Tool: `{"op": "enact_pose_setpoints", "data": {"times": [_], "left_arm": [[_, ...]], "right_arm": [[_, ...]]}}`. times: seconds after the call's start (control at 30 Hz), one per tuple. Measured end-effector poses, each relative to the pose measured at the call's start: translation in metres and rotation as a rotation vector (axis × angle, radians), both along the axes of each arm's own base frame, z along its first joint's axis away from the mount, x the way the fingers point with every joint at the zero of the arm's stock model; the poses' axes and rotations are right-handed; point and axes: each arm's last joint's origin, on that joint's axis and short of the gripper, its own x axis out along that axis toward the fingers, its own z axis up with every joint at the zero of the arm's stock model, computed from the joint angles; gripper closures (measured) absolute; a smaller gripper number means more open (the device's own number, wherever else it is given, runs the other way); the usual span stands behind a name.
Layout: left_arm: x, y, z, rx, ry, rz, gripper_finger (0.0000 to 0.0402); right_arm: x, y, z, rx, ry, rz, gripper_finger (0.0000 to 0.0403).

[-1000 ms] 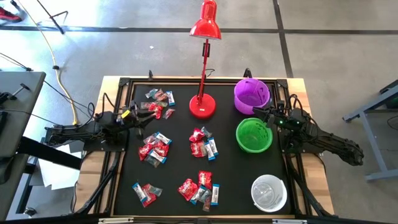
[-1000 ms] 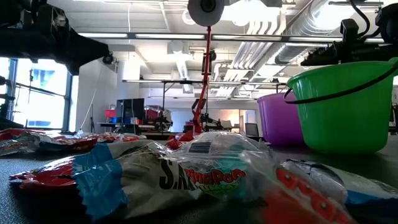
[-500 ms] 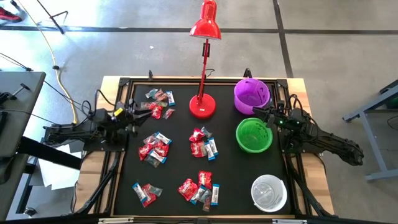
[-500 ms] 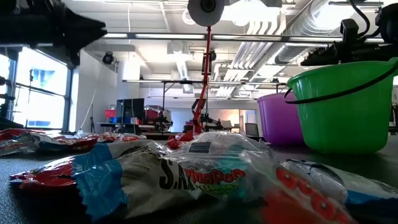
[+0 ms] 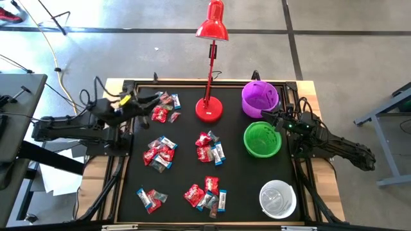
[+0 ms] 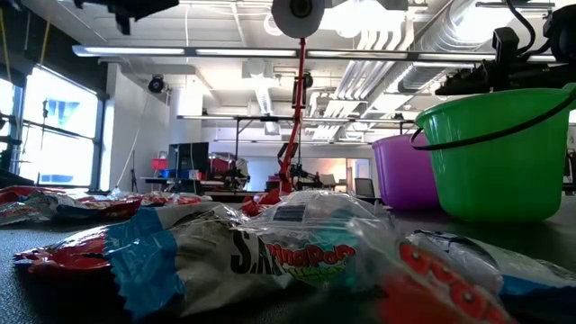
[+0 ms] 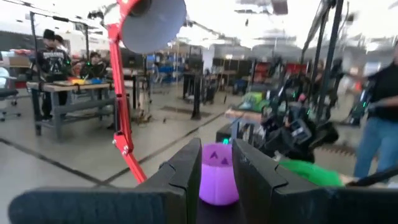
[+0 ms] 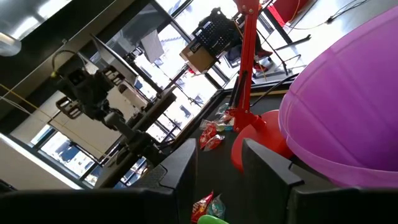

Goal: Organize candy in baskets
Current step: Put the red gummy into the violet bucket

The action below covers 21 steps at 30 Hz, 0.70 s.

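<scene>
Candy lies in several small heaps on the black mat: far left (image 5: 166, 106), mid left (image 5: 158, 153), centre (image 5: 210, 147), near centre (image 5: 207, 194) and near left (image 5: 149, 199). Along the right side stand the purple basket (image 5: 259, 97), the green basket (image 5: 262, 139) and the white basket (image 5: 277, 199). My left gripper (image 5: 149, 99) hangs open high above the far-left heap, pointing level across the table; its wrist view shows nothing between the fingers (image 7: 216, 155). My right gripper (image 5: 264, 116) stands open between the purple and green baskets, holding nothing (image 8: 219, 152).
A red desk lamp stands with its round base (image 5: 209, 109) at the far middle of the mat, its stem and shade (image 5: 212, 25) reaching beyond the far edge. Wooden table borders frame the mat. People and benches show in the room beyond (image 7: 53, 56).
My left gripper has risen well above the table by the far-left candy heap, leaving the top of the low view, and stays pointing across the table. The candy and baskets have not moved.
</scene>
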Motion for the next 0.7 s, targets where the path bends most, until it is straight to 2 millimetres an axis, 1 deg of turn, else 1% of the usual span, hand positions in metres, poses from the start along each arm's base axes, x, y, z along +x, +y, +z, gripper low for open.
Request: {"op": "enact_pose_setpoints", "data": {"times": [0.2,0.4,0.57,0.7], "left_arm": [[0.031,0.003,0.011,-0.081,0.044,-0.009,0.0326],[0.057,0.005,0.021,-0.088,0.088,-0.007,0.0326],[0.067,0.006,0.029,-0.088,0.088,0.005,0.0326],[0.067,0.006,0.031,-0.089,0.085,0.007,0.0326]], "right_arm": [[0.0,0.0,0.0,0.0,0.0,-0.017,0.0281],[0.0,-0.001,0.0,0.001,-0.003,-0.03,0.0281],[-0.001,-0.002,0.001,0.098,-0.054,-0.056,0.0281],[-0.001,-0.002,0.001,0.169,-0.091,-0.07,0.0281]]}}
